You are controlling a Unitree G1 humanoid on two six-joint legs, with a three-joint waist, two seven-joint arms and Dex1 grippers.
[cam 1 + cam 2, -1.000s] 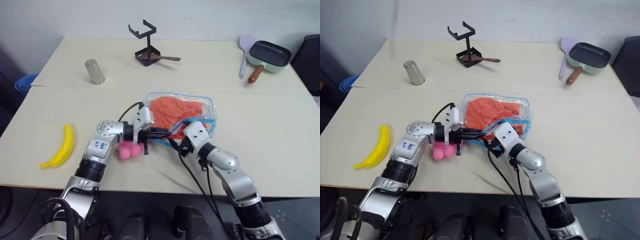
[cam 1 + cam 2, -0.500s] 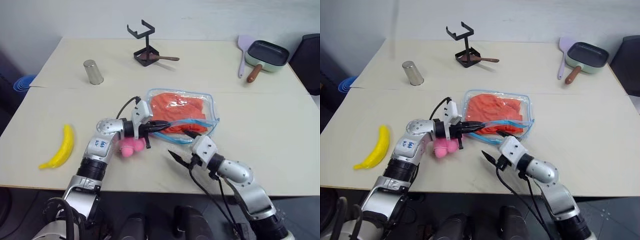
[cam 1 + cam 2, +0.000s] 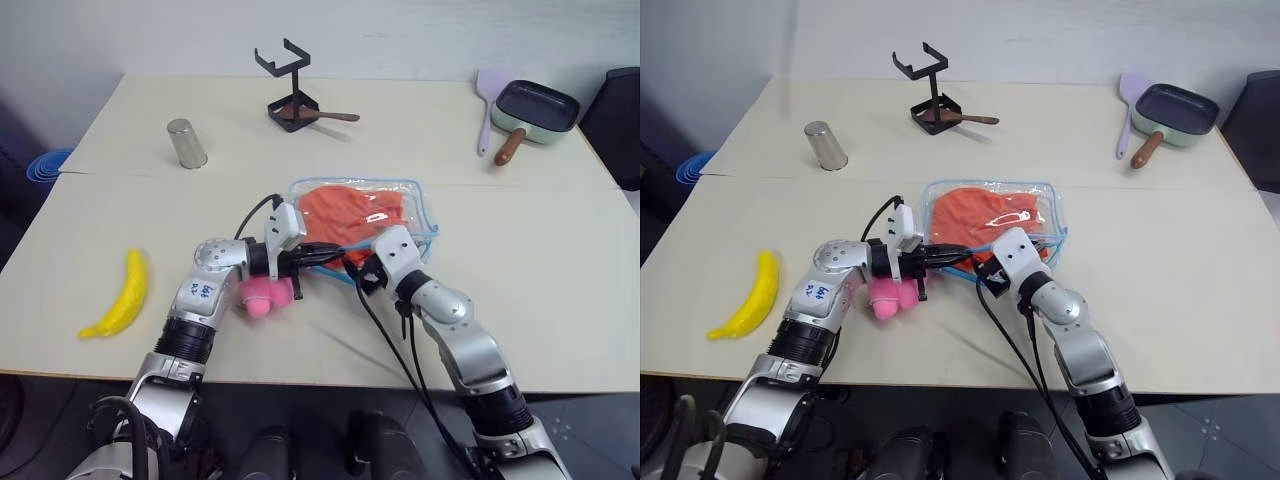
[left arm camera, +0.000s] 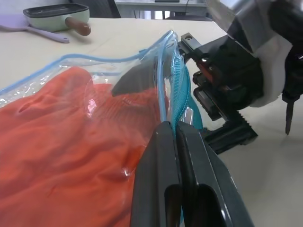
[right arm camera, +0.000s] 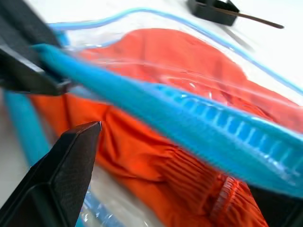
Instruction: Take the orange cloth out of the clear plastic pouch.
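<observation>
Table (image 3: 560, 300), a broad pale beige wooden surface, carries everything here, with bare room along its right side and across the near left around the yellow curved banana (image 3: 122, 294). At the middle lies the clear plastic pouch (image 3: 418, 210), a transparent soft zip bag with light blue edging, and the orange cloth (image 3: 345, 212) is inside it, a bright crumpled fabric showing through the plastic. The left gripper (image 3: 322, 254) reaches in level from the left, its two black fingers pressed together on the pouch's blue zip edge, which the left wrist view shows pinched and lifted between them. The right gripper (image 3: 358, 268) sits just beside it at about the middle of the pouch's near edge, fingers spread wide at the raised opening; the right wrist view shows one black finger (image 5: 61, 184) under the blue zip strip, close to the orange fabric, though whether it touches cannot be told. A pink plush toy (image 3: 264, 293) lies on the table just under the left wrist, close to the pouch's corner. Well apart at the far edge stand a pale green square pan (image 3: 537, 108) with a brown handle, a lilac plastic spatula (image 3: 490, 100), a black wire stand (image 3: 287, 88) and a small metal cup (image 3: 187, 143).
</observation>
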